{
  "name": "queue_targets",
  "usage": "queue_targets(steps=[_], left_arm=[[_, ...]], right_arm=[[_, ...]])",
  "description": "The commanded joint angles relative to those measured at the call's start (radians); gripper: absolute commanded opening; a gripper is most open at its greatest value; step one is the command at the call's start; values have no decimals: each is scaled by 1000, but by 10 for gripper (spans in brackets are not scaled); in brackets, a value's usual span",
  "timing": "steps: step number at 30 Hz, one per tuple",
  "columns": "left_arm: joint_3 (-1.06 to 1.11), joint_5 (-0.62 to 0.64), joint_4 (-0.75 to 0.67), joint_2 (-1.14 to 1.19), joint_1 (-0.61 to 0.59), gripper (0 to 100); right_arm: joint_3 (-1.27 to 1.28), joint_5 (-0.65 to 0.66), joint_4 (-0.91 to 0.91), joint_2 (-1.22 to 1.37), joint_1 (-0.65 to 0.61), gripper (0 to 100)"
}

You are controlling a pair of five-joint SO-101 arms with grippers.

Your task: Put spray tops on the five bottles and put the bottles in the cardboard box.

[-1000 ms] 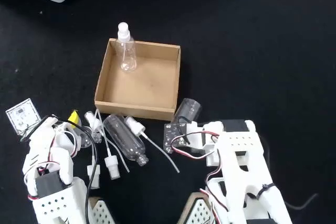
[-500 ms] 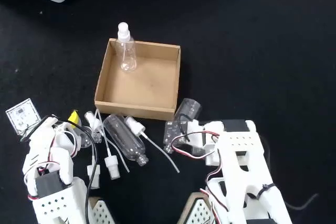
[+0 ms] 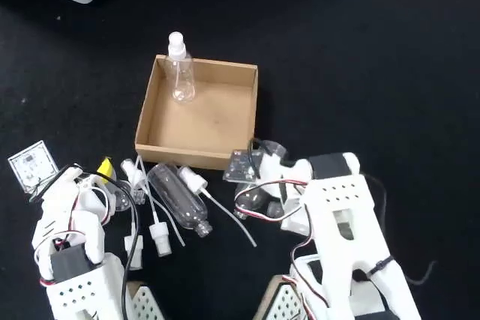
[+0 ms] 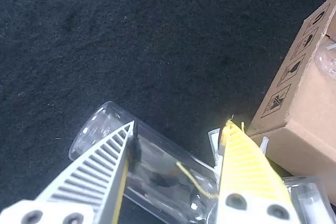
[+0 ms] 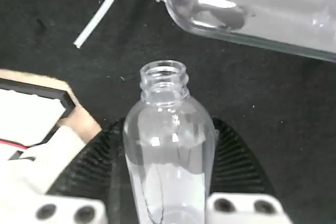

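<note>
In the high view you are early in the job. One capped bottle (image 3: 181, 79) rests in the cardboard box (image 3: 196, 158), leaning on the far wall with its spray head above the rim. The rest is outside the box. A loose bottle (image 3: 178, 200) lies topless just in front of the box, with at least three spray tops (image 3: 160, 234) scattered around it, none fitted. Your right gripper (image 3: 262, 177) sits at the box's near right corner, clamped on an open bottle (image 3: 271, 151) that the arm mostly covers. Your left gripper (image 3: 105, 177) is low at the left edge of the pile. You can count four bottles here; a fifth I cannot make out.

In the left wrist view the left gripper's jaws are spread, straddling a clear bottle (image 4: 163, 169) that lies on the black cloth near the box's corner. I cannot tell whether either finger touches it. Its neck end is hidden behind the yellow finger, so you cannot see whether it has a top.

In the right wrist view the right gripper's fingers are closed on the open bottle's body. Its bare threaded neck points toward the loose bottle's mouth, and a white dip tube (image 5: 102, 17) lies beside that. The held bottle's base is cut off at the frame edge.
</note>
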Motion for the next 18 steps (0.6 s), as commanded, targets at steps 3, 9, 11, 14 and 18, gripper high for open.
queue_targets(steps=[3,9,11,14,18], left_arm=[[-8,-8,-26,-9,-1,247],[-8,-8,-26,-9,-1,247],[-12,-8,-25,-9,-1,247],[-15,-8,-21,-9,-1,247],[-16,-6,-20,-9,-4,247]], right_arm=[[-134,-114,66,-27,-23,99],[-239,-275,91,-28,-23,99],[-283,-339,91,-28,-31,99],[-338,-454,91,-28,-83,99],[-381,-603,91,-28,-172,99]])
